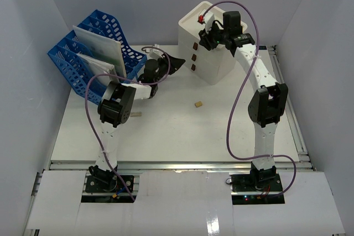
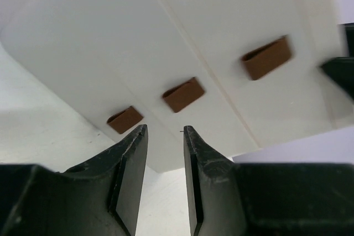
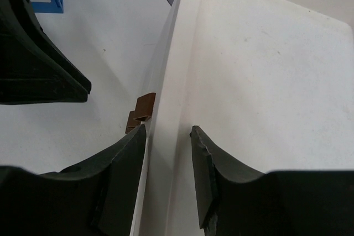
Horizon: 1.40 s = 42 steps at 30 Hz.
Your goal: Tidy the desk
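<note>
Left wrist view: my left gripper [image 2: 165, 132], spread and empty, faces the middle drawer handle [image 2: 183, 94], while my right gripper [image 3: 168, 132] straddles the top rim of the drawer box [image 3: 265, 81], clamped or not I cannot tell, so pulling may drag it across the desk [image 1: 166, 131] beneath.

The desk [image 1: 182, 134] in front of me is a broad, flat, white rectangular top. It lies level, with one long edge nearest my bases. A metal rail [image 1: 177, 164] runs along the whole of that near edge, and the white surface beyond it looks smooth and matte.
</note>
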Motion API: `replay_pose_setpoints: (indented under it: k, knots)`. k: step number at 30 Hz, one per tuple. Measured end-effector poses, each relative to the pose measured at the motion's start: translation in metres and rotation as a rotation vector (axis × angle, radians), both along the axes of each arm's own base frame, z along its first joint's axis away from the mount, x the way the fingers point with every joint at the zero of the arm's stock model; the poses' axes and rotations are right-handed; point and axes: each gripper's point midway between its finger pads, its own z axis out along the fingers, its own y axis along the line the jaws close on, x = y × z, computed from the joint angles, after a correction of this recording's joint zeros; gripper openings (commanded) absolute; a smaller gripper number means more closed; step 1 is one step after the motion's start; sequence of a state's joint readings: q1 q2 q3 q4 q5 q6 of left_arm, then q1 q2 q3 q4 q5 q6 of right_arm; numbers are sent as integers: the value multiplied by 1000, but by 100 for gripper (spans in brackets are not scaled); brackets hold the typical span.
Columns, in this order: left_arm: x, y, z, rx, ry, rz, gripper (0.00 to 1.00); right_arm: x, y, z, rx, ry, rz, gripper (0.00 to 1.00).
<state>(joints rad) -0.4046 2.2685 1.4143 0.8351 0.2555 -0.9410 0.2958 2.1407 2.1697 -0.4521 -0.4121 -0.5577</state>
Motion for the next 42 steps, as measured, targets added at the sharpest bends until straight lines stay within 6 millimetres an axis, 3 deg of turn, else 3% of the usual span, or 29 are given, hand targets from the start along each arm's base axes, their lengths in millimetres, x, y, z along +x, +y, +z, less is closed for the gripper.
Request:
replay_pose_setpoints:
  k: [5, 11, 18, 31, 42]
  knots:
    - [-14, 12, 27, 20, -75, -14, 48, 0, 0, 1, 5, 4, 16, 38]
    - [-29, 20, 17, 68, -78, -37, 49, -3, 3, 2, 8, 5, 44, 27]
    - [-48, 27, 4, 149, -72, -65, 53, -5, 5, 2, 9, 8, 71, 23]
    - [-95, 45, 60, 229, -213, -86, 54, -10, 6, 2, 4, 7, 117, 20]
    - [-137, 66, 57, 324, -218, -89, 55, -17, 9, 1, -4, 3, 170, 20]
